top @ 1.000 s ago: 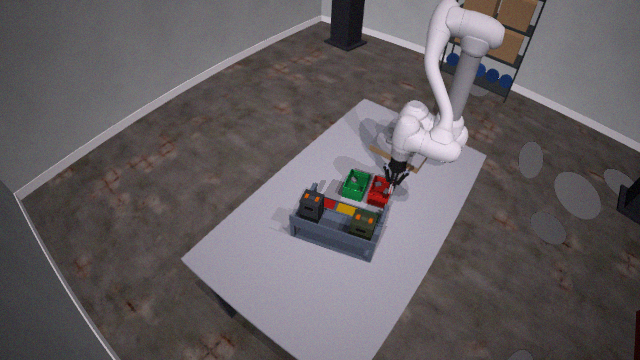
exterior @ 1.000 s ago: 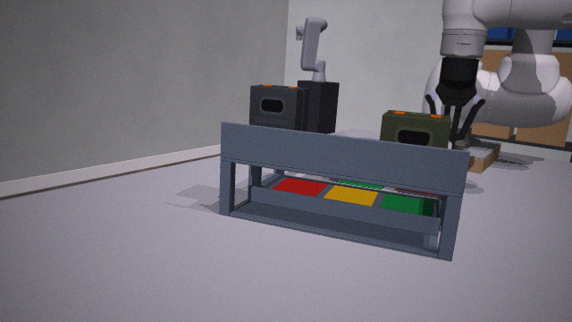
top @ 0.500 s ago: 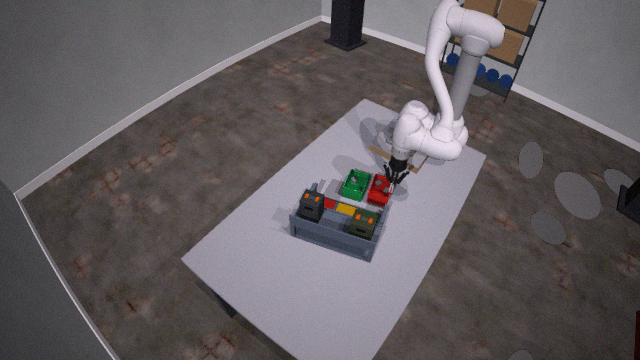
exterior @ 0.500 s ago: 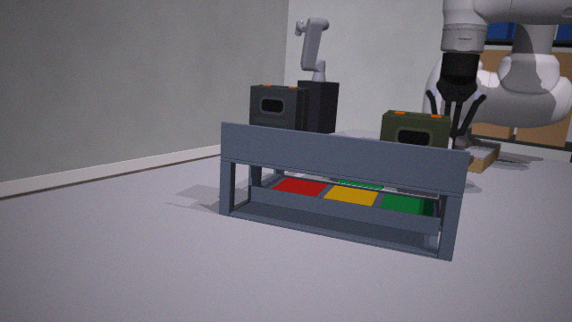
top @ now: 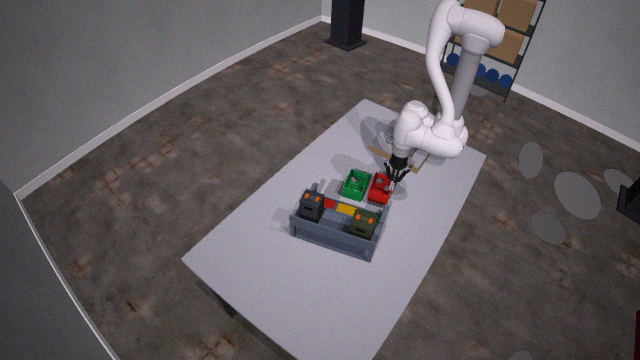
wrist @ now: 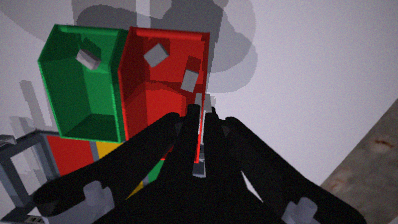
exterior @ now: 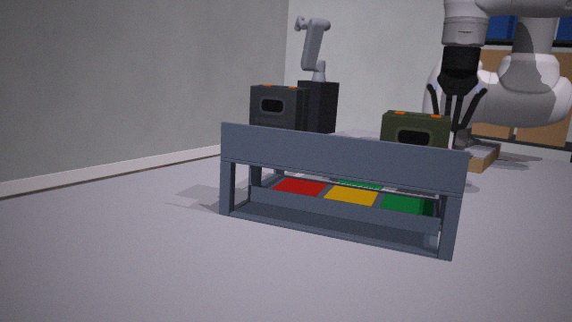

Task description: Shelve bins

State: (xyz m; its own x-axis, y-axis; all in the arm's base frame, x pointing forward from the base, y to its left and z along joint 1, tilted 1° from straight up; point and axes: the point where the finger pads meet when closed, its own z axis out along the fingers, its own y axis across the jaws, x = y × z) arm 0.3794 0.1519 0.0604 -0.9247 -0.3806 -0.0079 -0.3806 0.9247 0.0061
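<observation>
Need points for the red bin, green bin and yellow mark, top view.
red bin (top: pixel 378 194): top view, on its near wall
green bin (top: pixel 354 191): top view, on its inner floor
yellow mark (top: pixel 345 209): top view, on its middle

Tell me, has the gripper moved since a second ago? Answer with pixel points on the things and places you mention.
Yes, upward: the gripper (top: pixel 392 183) (exterior: pixel 456 130) (wrist: pixel 202 102) is slightly higher against the olive-green case (top: pixel 363 225) (exterior: pixel 390 131) in the exterior view.
</observation>
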